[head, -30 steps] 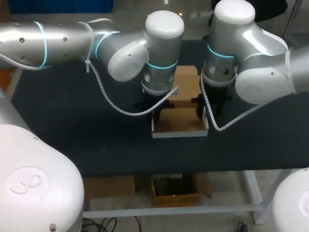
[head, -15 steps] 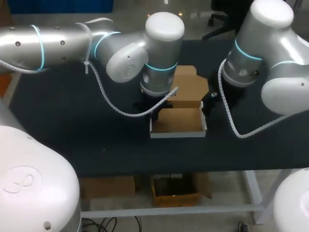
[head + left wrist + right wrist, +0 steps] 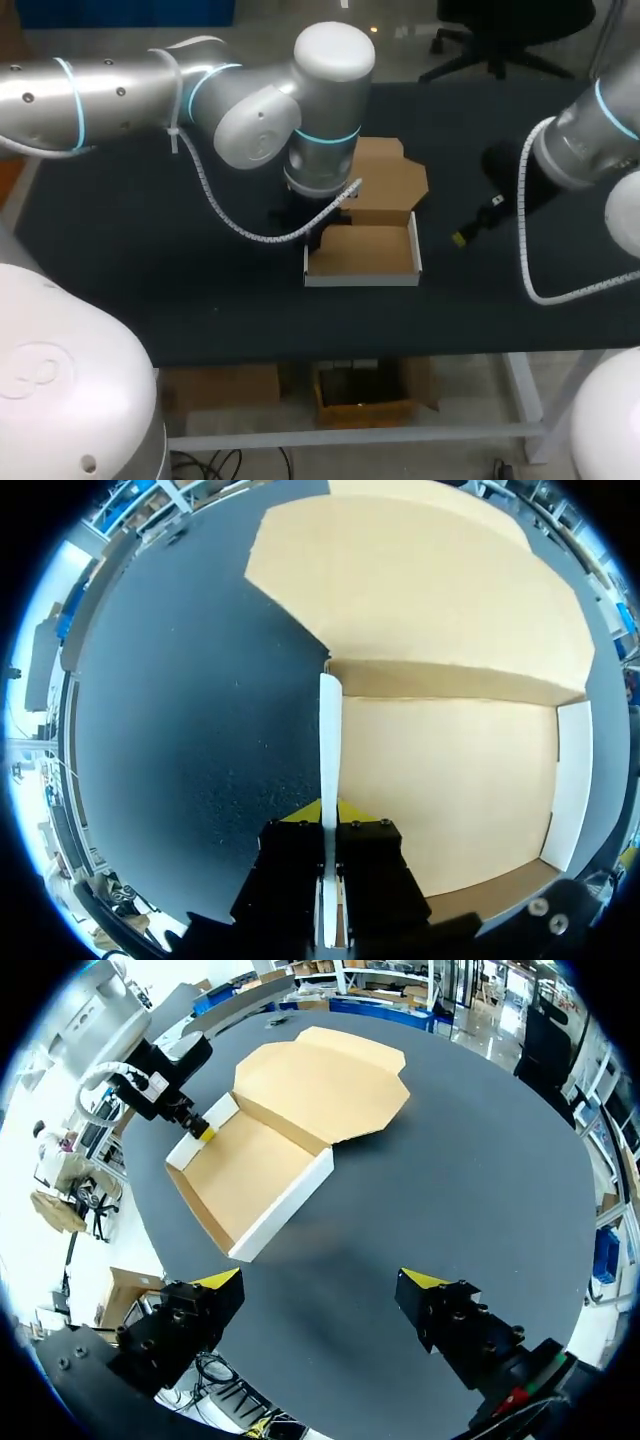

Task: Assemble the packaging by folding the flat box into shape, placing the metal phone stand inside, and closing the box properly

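The cardboard box [image 3: 362,252] lies open in the middle of the table, its walls folded up and white outside, its brown lid flap [image 3: 391,178] flat behind it. My left gripper [image 3: 318,234] is shut on the box's left wall [image 3: 329,730], which stands between its fingers in the left wrist view [image 3: 328,825]. The box floor [image 3: 450,785] is bare. My right gripper [image 3: 476,224] hangs open to the right of the box, apart from it. In the right wrist view its fingers [image 3: 320,1285] hold nothing, and the box [image 3: 250,1170] lies ahead. No phone stand shows.
The black table [image 3: 150,260] stretches around the box, with its front edge well below the box's front wall. My left arm's cable loops down beside the box's left side.
My right gripper has opened, let go of the box's right wall and drawn away to the right. The box has slid slightly left and forward. The left gripper keeps its hold.
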Robot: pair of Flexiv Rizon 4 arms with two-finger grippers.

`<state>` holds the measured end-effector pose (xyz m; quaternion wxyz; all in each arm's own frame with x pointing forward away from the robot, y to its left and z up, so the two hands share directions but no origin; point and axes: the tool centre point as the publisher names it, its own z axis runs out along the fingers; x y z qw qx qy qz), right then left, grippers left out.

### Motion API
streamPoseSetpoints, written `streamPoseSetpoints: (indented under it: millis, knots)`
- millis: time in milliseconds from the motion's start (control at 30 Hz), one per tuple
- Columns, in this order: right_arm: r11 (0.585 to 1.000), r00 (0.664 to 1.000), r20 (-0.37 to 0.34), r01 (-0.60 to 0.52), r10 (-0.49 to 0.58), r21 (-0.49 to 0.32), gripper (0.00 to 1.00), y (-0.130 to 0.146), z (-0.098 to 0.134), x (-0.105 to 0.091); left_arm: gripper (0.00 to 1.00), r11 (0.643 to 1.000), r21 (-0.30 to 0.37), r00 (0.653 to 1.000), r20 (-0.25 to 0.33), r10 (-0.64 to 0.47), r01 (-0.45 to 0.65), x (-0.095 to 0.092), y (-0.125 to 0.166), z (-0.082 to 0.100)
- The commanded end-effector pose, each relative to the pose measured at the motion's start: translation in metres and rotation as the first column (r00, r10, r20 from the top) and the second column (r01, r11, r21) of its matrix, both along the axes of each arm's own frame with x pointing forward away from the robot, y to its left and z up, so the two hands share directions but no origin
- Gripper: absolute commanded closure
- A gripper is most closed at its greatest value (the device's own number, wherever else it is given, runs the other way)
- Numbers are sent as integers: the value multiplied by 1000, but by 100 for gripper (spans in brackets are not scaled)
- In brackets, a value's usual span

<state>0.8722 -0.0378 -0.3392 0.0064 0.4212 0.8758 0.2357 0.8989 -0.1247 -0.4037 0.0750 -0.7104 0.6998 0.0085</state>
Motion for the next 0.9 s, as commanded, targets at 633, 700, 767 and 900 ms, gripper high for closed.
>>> streamPoseSetpoints:
  millis: [633,700,767,900]
  knots:
    - [957,954,155,-274,258,93,0,-26,21,-27,100,998,-53,999,-38,-37,35,0,15,-1]
    - [947,942,178,-305,284,102,0,-31,27,-34,100,998,-51,998,-42,-40,38,1,16,-1]
    - [932,928,201,-341,313,122,0,-37,34,-41,100,998,-49,998,-44,-41,38,1,16,-1]
    - [914,908,230,-384,349,130,0,-43,43,-51,100,998,-40,998,-51,-45,43,2,17,-2]
